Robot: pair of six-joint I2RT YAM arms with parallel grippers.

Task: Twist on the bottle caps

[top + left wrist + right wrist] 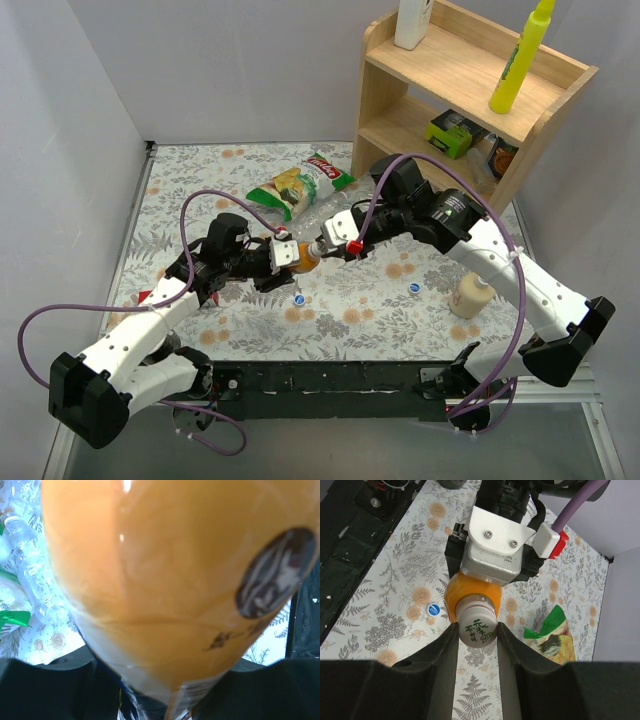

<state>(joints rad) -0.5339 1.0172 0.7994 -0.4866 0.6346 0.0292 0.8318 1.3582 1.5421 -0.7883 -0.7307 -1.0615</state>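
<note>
Fingers (440, 655) of the right gripper (477, 630) sit closed on either side of the whitish-green cap (478, 626), pressing its rim as far as the wrist view shows; that cap is on the neck of the orange bottle (470, 594), which is held tilted, neck up, above the middle of the table (200, 180); the left gripper (272, 256) is clamped round the bottle's body, which fills its own camera.

By my judgement the cap is small, hard and smooth, so it could slip under a twist; the ribbed rim, square between the pads, is the place to hold. The bottle looks full, thin-walled and glossy, so a hard squeeze may dent it or let it turn; a hold low on the body, away from the neck, seems sound.

Further out, a blue cap (299, 298) lies just below the bottle and another blue cap (414, 287) nearer the right arm; a clear bottle (335, 215) lies beside a snack bag (300, 185).
</note>
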